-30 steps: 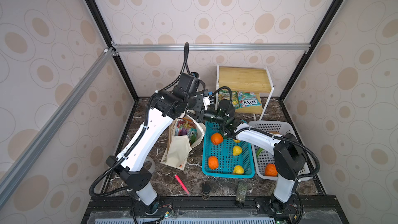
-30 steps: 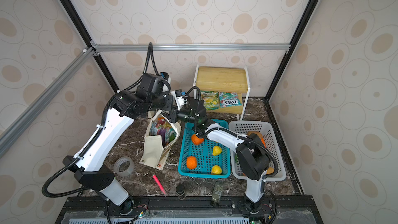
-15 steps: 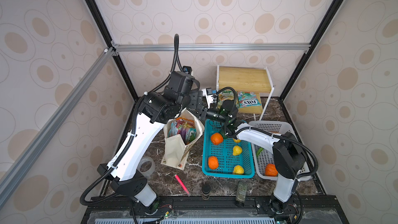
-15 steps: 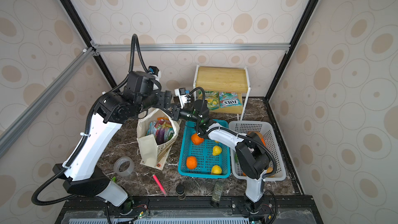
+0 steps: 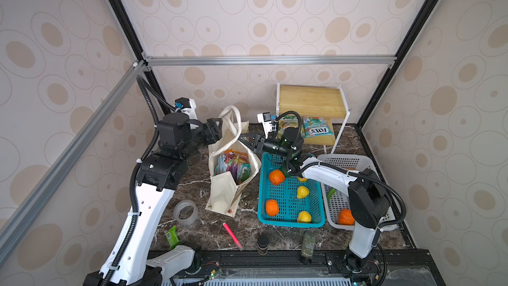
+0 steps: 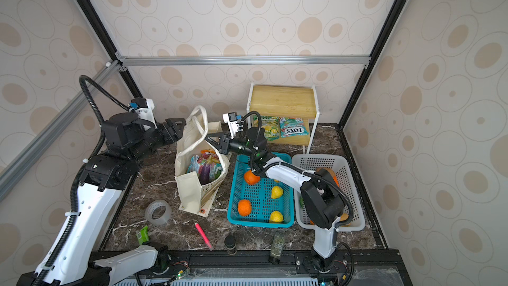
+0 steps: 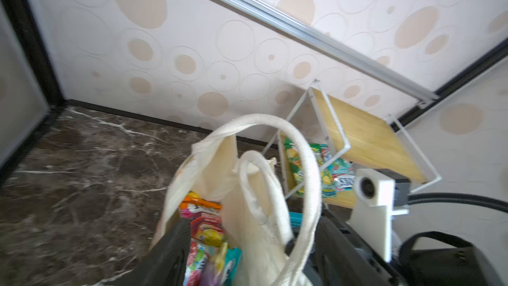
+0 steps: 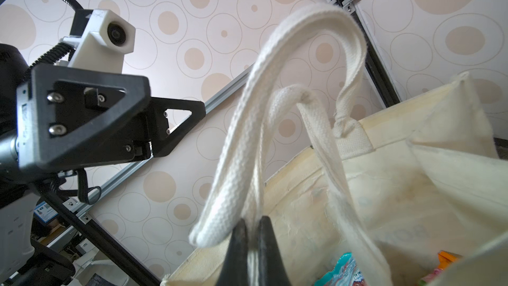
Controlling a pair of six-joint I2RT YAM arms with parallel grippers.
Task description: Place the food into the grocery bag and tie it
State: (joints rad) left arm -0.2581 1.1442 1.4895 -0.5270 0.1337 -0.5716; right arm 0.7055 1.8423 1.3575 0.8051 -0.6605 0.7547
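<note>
The cream grocery bag [image 5: 223, 188] [image 6: 189, 188] stands open left of centre, its white handles [image 5: 234, 116] [image 8: 275, 105] pulled up. Candy packets [image 5: 233, 162] [image 7: 206, 229] lie inside it. My right gripper [image 5: 243, 138] [image 6: 210, 138] [image 8: 252, 226] is shut on a handle strap at the bag's right rim. My left gripper [image 5: 218, 130] [image 6: 180, 126] [image 7: 255, 251] is open at the bag's left rim; in the left wrist view, bag cloth and a handle loop show between its fingers. More Fox's packets [image 5: 316, 129] lie on the shelf. Oranges [image 5: 276, 176] and yellow fruits [image 5: 301, 191] sit in the turquoise basket.
The turquoise basket [image 5: 288, 223] and a white basket [image 5: 357, 160] stand right of the bag, with a wooden shelf [image 5: 310, 100] behind. In front lie a tape roll [image 5: 186, 212], a pink pen [image 5: 232, 235], a green bar [image 5: 171, 236] and two dark jars [image 5: 263, 243].
My left gripper opened, let go of the handles and drew back to the left. The bag now stands more upright. The right gripper stayed shut on its strap.
</note>
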